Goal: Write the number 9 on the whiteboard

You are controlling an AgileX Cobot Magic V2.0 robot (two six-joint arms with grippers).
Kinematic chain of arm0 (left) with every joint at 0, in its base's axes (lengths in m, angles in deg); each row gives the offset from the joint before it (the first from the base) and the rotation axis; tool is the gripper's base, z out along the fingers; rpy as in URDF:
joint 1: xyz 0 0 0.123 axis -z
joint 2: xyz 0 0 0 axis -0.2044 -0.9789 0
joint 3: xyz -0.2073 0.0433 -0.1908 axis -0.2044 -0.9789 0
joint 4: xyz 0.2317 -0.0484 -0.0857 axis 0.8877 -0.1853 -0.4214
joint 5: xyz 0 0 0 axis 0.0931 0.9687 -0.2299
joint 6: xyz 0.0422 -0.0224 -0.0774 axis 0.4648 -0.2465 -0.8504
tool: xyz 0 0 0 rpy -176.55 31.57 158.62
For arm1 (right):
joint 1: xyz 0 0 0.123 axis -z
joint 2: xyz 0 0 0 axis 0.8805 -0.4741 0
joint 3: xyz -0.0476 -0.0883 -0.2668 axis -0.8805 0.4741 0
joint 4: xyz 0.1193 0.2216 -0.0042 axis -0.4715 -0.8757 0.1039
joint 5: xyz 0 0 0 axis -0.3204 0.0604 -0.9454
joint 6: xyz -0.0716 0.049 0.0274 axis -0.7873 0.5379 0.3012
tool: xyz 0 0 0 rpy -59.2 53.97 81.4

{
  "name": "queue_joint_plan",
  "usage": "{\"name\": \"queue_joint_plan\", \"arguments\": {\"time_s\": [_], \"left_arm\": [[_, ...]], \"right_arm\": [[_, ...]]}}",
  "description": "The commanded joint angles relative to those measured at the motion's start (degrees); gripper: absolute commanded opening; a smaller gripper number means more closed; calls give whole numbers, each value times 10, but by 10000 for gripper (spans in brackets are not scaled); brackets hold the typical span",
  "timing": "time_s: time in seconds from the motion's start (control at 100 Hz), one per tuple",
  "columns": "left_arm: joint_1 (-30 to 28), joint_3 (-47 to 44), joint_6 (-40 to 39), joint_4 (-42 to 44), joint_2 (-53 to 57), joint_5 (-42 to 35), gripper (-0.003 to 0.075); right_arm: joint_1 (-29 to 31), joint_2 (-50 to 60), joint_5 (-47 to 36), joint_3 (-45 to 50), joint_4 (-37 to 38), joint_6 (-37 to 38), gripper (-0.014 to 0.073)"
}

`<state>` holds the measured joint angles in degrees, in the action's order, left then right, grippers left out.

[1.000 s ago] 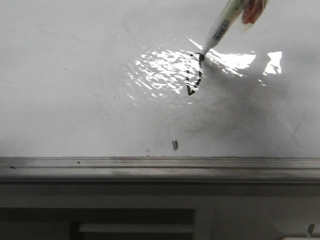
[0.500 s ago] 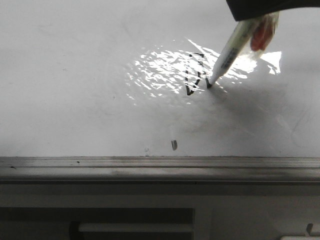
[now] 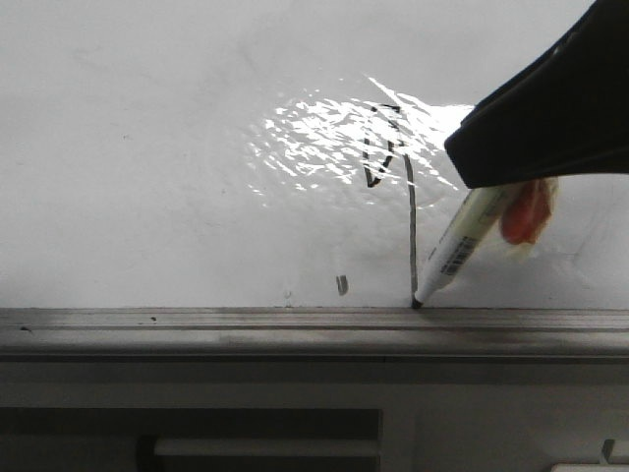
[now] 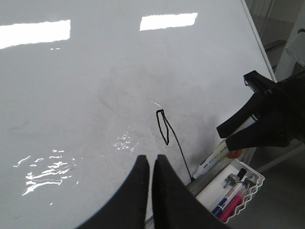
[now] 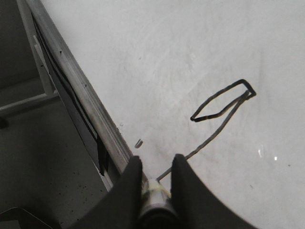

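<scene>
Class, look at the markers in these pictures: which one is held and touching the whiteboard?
The white marker gripped by the right gripper, its tip at the bottom of the number 9 on the whiteboard. The blue marker and pink marker lie in the tray.

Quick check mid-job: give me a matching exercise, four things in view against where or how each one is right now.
Things:
1. marker
2. left hand
3. smudge
4. tray

States:
A. holds spare pens beyond the whiteboard's edge
B. shut and empty, above the board
C. tip at the ledge, at the foot of the 9's stem
D. left of the stem, just above the ledge

Pairs: 1-C, 2-B, 3-D, 4-A
</scene>
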<state>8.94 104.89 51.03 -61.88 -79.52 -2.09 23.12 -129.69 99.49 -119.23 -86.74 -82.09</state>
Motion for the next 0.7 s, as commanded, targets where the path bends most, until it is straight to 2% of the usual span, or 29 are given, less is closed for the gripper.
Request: {"name": "queue_joint_plan", "arguments": {"time_s": [0.0,0.27,0.53,0.6,0.69], "left_arm": [[-2,17,0,-27,-1,-5,-20],[-2,17,0,-27,-1,-5,-20],[-2,17,8,-25,-1,-2,-12],[-2,22,42,-18,-2,12,58],[-2,37,50,8,-15,23,229]], "right_arm": [[3,1,-35,-6,13,-9,-41],[-8,23,-34,-30,13,-9,-41],[-93,92,25,-115,13,-9,-42],[-107,93,51,-124,13,-9,-42],[-115,88,73,-126,13,-9,-42]]}}
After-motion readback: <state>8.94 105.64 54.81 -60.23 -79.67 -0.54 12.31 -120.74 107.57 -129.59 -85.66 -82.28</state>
